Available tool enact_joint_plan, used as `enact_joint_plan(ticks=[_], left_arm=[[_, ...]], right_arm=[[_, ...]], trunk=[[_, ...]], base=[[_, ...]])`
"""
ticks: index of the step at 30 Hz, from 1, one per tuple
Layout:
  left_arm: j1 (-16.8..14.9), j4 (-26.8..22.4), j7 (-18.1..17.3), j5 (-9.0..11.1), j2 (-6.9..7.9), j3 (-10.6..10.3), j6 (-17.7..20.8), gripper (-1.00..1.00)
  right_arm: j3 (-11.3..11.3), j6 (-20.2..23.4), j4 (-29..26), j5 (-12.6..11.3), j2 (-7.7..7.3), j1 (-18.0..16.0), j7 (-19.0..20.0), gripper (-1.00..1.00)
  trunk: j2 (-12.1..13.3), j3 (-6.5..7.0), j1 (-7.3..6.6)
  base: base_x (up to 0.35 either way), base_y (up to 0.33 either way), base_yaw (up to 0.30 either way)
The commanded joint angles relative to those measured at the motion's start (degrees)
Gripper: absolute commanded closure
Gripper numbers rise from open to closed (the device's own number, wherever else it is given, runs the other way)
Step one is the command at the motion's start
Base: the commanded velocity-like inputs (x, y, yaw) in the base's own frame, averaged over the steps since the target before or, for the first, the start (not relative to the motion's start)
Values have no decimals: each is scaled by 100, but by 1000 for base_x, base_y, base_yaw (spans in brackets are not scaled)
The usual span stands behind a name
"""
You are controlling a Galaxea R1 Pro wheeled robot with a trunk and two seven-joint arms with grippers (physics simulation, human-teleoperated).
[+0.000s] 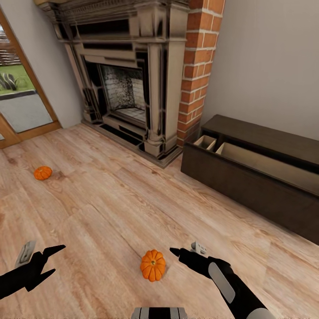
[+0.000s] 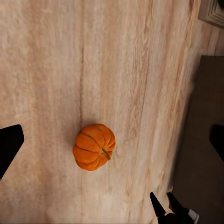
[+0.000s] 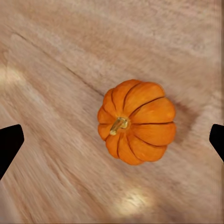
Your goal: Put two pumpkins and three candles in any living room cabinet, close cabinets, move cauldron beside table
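Note:
One orange ribbed pumpkin (image 1: 153,265) lies on the wood floor just in front of me, between my two grippers. My right gripper (image 1: 177,253) hovers close to its right side, open; in the right wrist view the pumpkin (image 3: 136,121) sits between the wide-apart fingertips (image 3: 10,142). My left gripper (image 1: 59,258) is open at the lower left, farther from this pumpkin (image 2: 94,147). A second pumpkin (image 1: 43,173) rests on the floor at the far left. The dark brown cabinet (image 1: 248,186) stands at the right wall, open, with pale compartments showing. The candles, cauldron and table are out of view.
An ornate fireplace (image 1: 128,79) and a red brick column (image 1: 199,66) stand ahead, just left of the cabinet. A glass door (image 1: 17,97) is at the far left. Bare wood floor (image 1: 110,208) stretches between the pumpkins and the cabinet.

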Motion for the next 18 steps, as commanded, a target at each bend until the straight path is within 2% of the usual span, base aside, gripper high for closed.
enact_joint_plan(ticks=[1, 7, 15, 18], left_arm=[[-3, -4, 59, 62, -1, 6, 20, -100], [-3, -7, 59, 59, 1, 6, 20, -100], [-3, -17, 54, 59, 1, 13, 20, -100], [-3, -11, 58, 55, 6, 15, 20, -100]], right_arm=[[12, 10, -3, -14, -6, -3, -2, -100], [20, -190, -2, -24, -6, -3, 1, -100], [21, -204, -1, -32, -7, -3, 13, -100], [19, -204, -2, -32, -10, -3, 9, -100]], trunk=[[-3, -27, 1], [-11, -160, 17], [-11, -160, 17], [-11, -160, 17]], base=[[0, 0, 0], [0, 0, 0], [0, 2, 0], [44, 147, 0]])
